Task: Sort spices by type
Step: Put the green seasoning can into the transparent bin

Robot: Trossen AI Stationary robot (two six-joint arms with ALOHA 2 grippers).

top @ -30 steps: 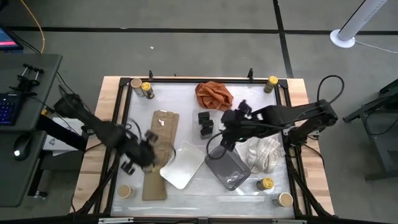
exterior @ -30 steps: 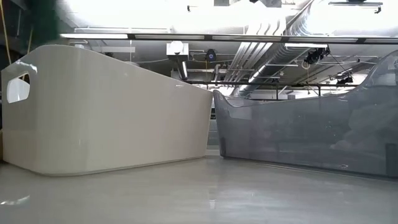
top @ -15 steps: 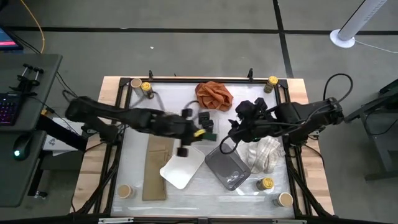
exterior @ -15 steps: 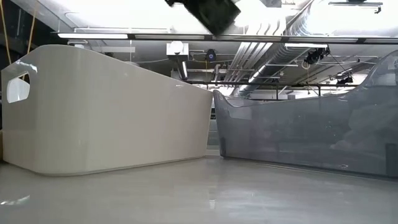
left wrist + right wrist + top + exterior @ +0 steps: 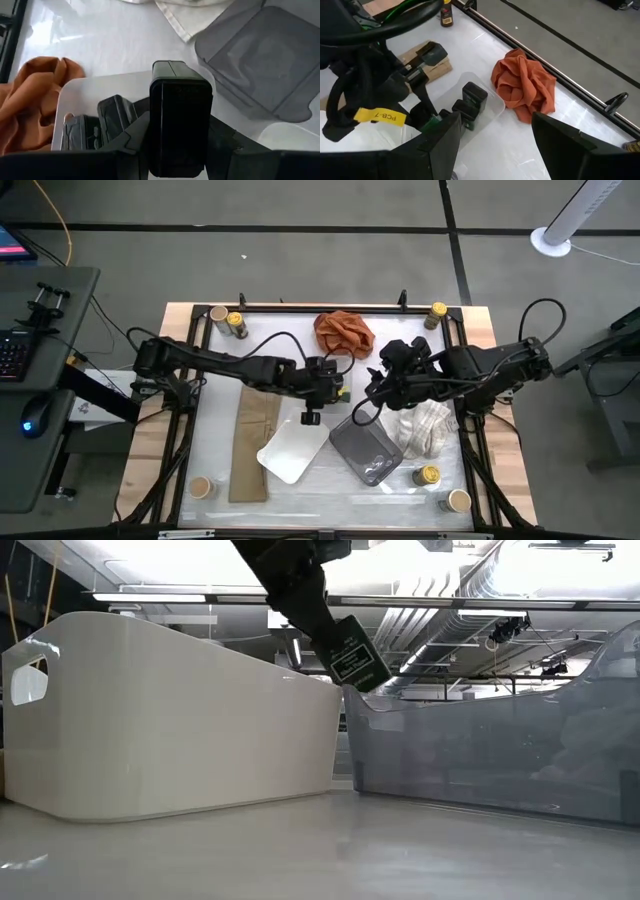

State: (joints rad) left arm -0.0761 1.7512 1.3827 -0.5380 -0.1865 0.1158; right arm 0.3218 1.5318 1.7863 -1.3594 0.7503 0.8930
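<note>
The left gripper (image 5: 180,145), clamped on a small black rectangular spice box (image 5: 180,120), has swung across from the table's left side (right gripper (image 5: 492,135) idle, fingers apart) toward its two boxed mates (image 5: 470,102).

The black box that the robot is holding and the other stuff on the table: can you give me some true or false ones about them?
1. The left gripper is holding a little black box between its fingers. True.
2. The orange cloth lies inside the grey tray. False: it lies on the table near the far edge, apart from the tray.
3. Two more black boxes stand close together near the orange cloth. True.
4. The right gripper is holding a jar. False: its fingers are open, with nothing between them.
5. The white tray is full of jars. False: it shows no jars in it.
</note>
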